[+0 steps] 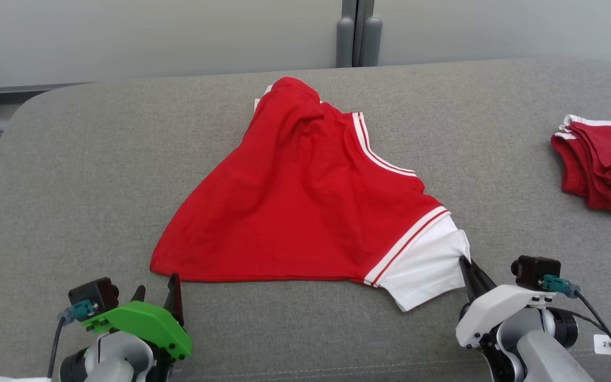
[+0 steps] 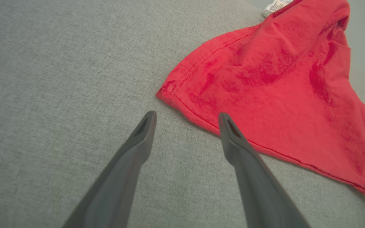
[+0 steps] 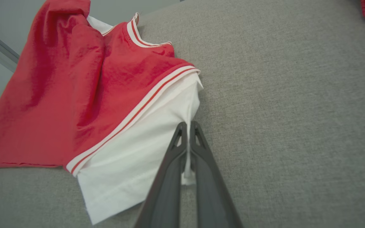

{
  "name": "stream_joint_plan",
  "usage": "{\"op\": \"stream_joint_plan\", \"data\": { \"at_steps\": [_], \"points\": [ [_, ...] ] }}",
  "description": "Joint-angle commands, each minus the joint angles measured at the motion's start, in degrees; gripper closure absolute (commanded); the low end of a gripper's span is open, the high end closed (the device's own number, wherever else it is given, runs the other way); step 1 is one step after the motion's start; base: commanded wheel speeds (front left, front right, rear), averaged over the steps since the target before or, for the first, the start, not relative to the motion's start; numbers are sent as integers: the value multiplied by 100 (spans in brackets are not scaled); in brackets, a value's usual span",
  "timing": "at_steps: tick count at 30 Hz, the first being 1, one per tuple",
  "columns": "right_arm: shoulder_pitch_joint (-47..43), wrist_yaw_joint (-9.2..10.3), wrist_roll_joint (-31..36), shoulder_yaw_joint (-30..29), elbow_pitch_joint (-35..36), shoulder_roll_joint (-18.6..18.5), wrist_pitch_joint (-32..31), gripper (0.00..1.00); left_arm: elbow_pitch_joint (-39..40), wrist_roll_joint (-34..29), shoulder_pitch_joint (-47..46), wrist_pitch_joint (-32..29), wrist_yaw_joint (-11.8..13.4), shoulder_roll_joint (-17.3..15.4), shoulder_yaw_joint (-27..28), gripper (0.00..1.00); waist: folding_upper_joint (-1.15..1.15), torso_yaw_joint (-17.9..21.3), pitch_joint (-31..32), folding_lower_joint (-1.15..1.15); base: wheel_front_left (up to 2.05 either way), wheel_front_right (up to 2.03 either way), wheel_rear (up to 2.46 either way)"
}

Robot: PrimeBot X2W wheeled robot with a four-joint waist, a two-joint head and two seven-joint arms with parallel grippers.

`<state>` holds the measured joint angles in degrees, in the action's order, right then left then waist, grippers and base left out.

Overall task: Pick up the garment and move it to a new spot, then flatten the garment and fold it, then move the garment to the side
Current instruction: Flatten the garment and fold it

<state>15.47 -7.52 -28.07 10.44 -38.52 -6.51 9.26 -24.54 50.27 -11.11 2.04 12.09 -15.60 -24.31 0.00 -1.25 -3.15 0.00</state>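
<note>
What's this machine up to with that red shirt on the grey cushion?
A two-armed robot is working on a red garment lying rumpled on the grey cushion. Its right gripper is pinched shut on the edge of the white sleeve. Its left gripper is open, poised by the red hem corner but not closed on it. A second red garment lies at the cushion's right edge.

Left gripper (image 2: 187, 115) spread, right gripper (image 3: 187, 125) clamped

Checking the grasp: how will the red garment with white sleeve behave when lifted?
Probably floppy: the red garment lies creased and bunched. Likely light, thin cloth. Pinched at its white sleeve by the right gripper, the rest should drape.
</note>
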Motion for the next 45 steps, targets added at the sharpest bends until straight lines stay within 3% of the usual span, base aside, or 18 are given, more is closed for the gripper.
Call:
{"op": "stream_joint_plan", "data": {
  "at_steps": [1, 11, 18, 20, 23, 24, 28, 29, 33, 45],
  "points": [
    [57, 7, 30, 10, 51, -22, -25, 100, -197, 35, -222, -31, -48, 24, 11, 0, 0, 42, -68, 0, 0, 0, 0],
    [193, 7, 134, 10, 257, -39, -96, 100, -1646, 278, -1086, -14, -264, 504, 128, 0, 0, 199, -378, 0, 0, 0, 0],
    [260, 7, 177, 23, 362, -32, -140, 100, -2373, 465, -1466, 187, -378, 654, 324, 0, 0, 253, -485, 0, 0, 0, 0],
    [264, 7, 181, 33, 389, -23, -154, 100, -2539, 483, -1540, 241, -415, 677, 338, 7, 0, 263, -496, 0, 0, 0, 0],
    [255, 7, 189, 42, 421, -14, -149, 100, -2742, 528, -1666, 322, -497, 701, 380, 34, 0, 269, -497, 0, 0, 0, 0],
    [250, 7, 193, 45, 428, -13, -149, 100, -2799, 539, -1700, 359, -517, 710, 398, 49, 0, 271, -493, 0, 0, 0, 0],
    [220, 7, 197, 62, 444, -17, -158, 100, -3013, 620, -1819, 513, -607, 755, 504, 69, 0, 284, -467, 0, 0, 0, 0],
    [220, 7, 197, 62, 444, -17, -158, 100, -3013, 620, -1819, 513, -607, 755, 504, 69, 0, 284, -467, 0, 0, 0, 0],
    [175, 7, 188, 66, 460, -34, -166, 100, -3158, 674, -1897, 631, -720, 799, 552, 100, 0, 291, -427, 0, 0, 0, 0],
    [141, 7, -352, 10, 938, -204, -406, 100, -2874, 907, -1951, 967, -1259, 863, 719, 100, 0, 300, -91, 0, 0, 0, 0]
  ]
}}
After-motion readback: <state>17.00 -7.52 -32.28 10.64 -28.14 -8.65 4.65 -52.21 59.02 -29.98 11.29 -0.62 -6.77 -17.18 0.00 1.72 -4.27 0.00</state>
